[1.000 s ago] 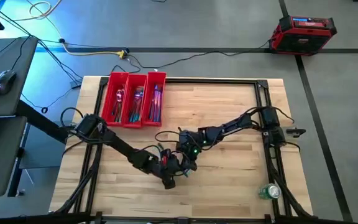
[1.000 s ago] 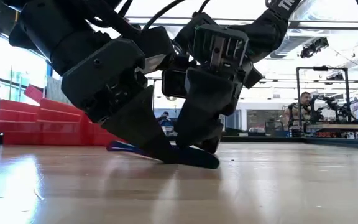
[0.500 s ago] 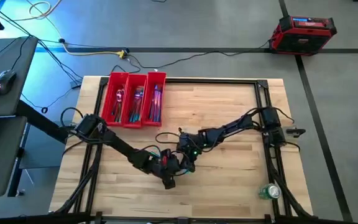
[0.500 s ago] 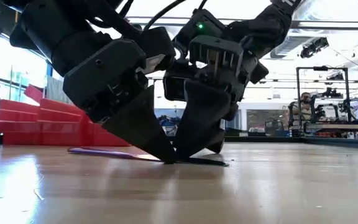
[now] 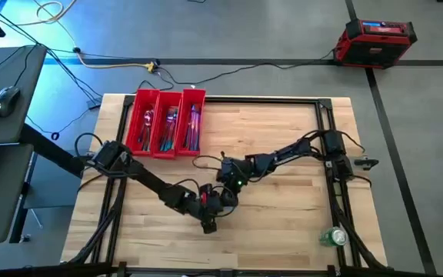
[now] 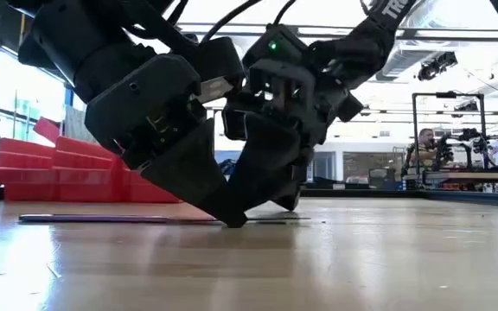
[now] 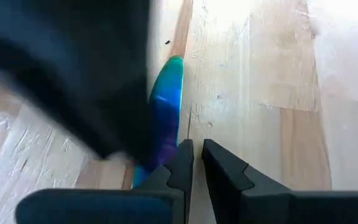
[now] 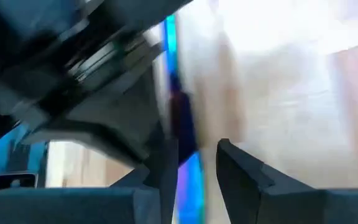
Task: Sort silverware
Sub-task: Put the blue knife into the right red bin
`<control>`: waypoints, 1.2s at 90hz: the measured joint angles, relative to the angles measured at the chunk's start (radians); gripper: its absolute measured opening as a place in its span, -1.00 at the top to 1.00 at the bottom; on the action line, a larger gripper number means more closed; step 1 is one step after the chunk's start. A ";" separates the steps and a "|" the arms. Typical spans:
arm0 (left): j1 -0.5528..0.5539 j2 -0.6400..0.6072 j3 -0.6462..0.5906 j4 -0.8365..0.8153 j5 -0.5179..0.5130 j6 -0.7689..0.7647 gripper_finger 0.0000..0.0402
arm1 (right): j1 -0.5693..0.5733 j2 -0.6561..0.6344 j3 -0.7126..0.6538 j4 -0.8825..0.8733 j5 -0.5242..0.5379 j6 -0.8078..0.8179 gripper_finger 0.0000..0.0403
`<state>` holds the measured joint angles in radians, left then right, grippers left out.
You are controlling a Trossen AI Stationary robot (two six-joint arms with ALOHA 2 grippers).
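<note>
Wooden table (image 6: 387,259), flat silverware piece (image 6: 102,219) beside left end effector (image 6: 232,220)

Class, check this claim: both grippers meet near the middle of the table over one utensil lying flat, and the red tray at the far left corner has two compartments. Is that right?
Not quite. The high view shows the red tray has three compartments, not two. The rest holds: the left gripper and right gripper meet over one flat utensil.

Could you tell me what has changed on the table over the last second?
The iridescent utensil that lay tilted under the pincers now lies flat on the wood, stretching toward the red tray. The right pincer shifted slightly toward the tray. The left pincer stayed tip-down at the utensil; the tray's contents are unchanged.
</note>
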<state>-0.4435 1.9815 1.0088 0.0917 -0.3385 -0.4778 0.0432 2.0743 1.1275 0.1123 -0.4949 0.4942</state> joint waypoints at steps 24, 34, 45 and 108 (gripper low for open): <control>-0.003 -0.005 0.002 -0.038 0.030 -0.022 0.88 | -0.040 -0.005 0.004 -0.072 -0.013 -0.028 0.54; -0.006 -0.006 0.004 -0.077 0.030 -0.043 0.88 | -0.021 -0.006 0.005 -0.112 -0.037 -0.067 0.54; -0.006 -0.006 0.003 -0.083 0.031 -0.043 0.88 | 0.011 -0.006 0.005 -0.112 -0.038 -0.071 0.54; 0.010 -0.002 0.000 -0.034 -0.010 -0.036 0.88 | 0.077 0.087 0.010 0.086 -0.068 0.017 0.54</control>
<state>-0.4332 1.9800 1.0088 0.0574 -0.3484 -0.5133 0.1207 2.1616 1.1374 0.1983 -0.5624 0.5107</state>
